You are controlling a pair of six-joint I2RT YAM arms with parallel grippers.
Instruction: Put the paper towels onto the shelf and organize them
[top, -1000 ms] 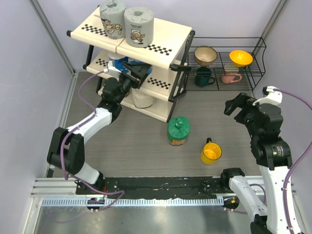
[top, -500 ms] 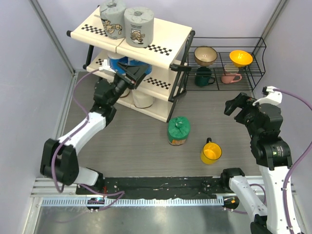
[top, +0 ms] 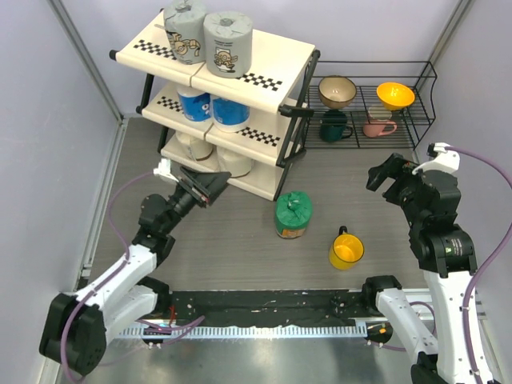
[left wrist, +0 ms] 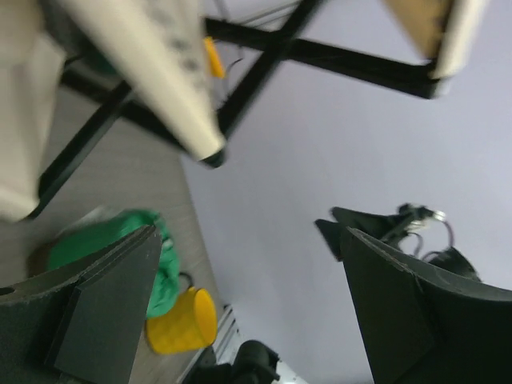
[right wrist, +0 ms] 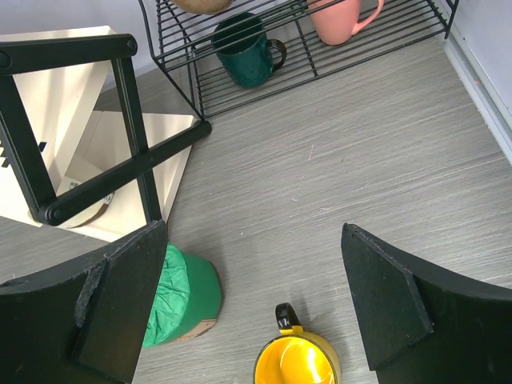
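Observation:
The shelf (top: 276, 72) stands at the back left. Two grey paper towels (top: 227, 42) are on its top tier, two blue-and-white ones (top: 230, 114) on the middle tier and two cream ones (top: 234, 162) on the bottom tier. A green roll (top: 293, 214) stands on the table in front of the shelf's right end; it also shows as the green roll (right wrist: 182, 294) and the blurred green roll (left wrist: 112, 240). My left gripper (top: 210, 186) is open and empty, well above the table in front of the shelf. My right gripper (top: 386, 176) is open and empty, to the right of the green roll.
A yellow mug (top: 346, 250) stands right of the green roll and appears as the mug (right wrist: 296, 360) under my right fingers. At the back right, a black wire rack (top: 400, 120) holds bowls, a green mug (right wrist: 244, 56) and a pink mug (right wrist: 340, 16).
My left arm has drawn back from the shelf's middle tier toward the near left, jaws open and empty. The blue-and-white rolls now show uncovered. The right arm has stayed put.

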